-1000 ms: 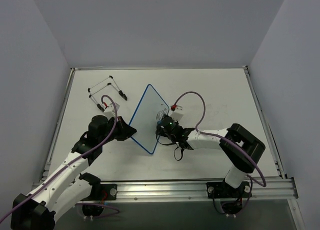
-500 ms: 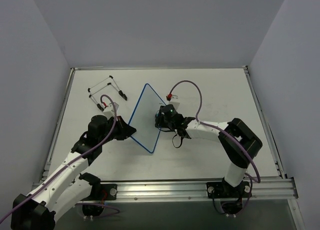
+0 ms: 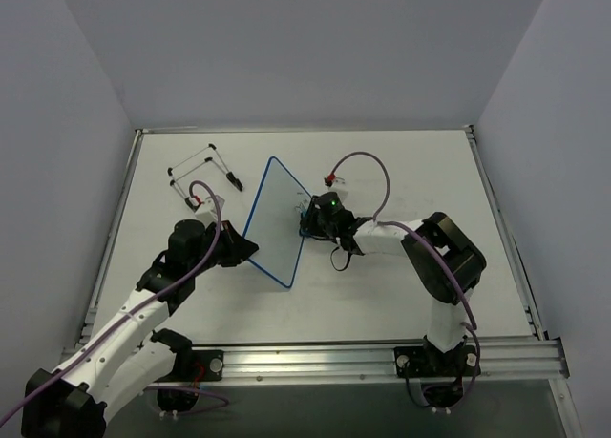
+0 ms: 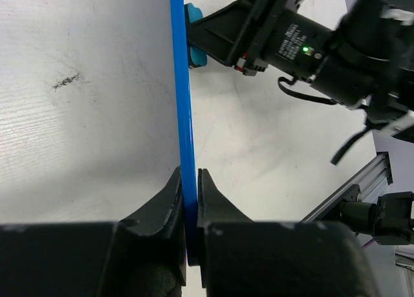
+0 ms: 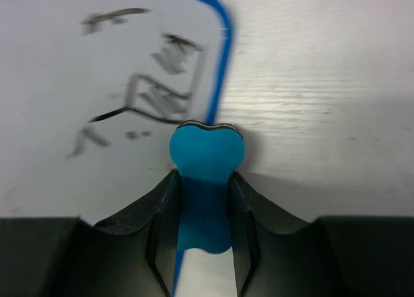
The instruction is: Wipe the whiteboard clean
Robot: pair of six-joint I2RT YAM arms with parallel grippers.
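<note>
Near the middle of the counter (image 3: 410,171), a little left of centre, the whiteboard (image 3: 277,223) stands on edge, tilted, its blue frame running from the far side toward the near side. At its near left edge the left end effector (image 3: 250,250) is pressed together on the frame. In the left wrist view, the two dark fingers (image 4: 165,209) pinch the thin blue edge (image 4: 183,90) from both sides.

On the board's other face, the right end effector (image 3: 307,219) reaches in from the right. It is closed on a blue eraser (image 5: 206,156), which sits between its fingers (image 5: 163,209) with its rounded end sticking out past them. That end touches the white face close to the frame's rounded corner, just below some black handwriting (image 5: 145,83). The marks are blurred and I cannot read them. From the left wrist view the eraser (image 4: 194,41) shows as a blue block flat against the far side of the frame, with the right arm's black fingers behind it.

At the far left of the counter, well apart from the board, lies a wire stand (image 3: 203,177) with black tips.
</note>
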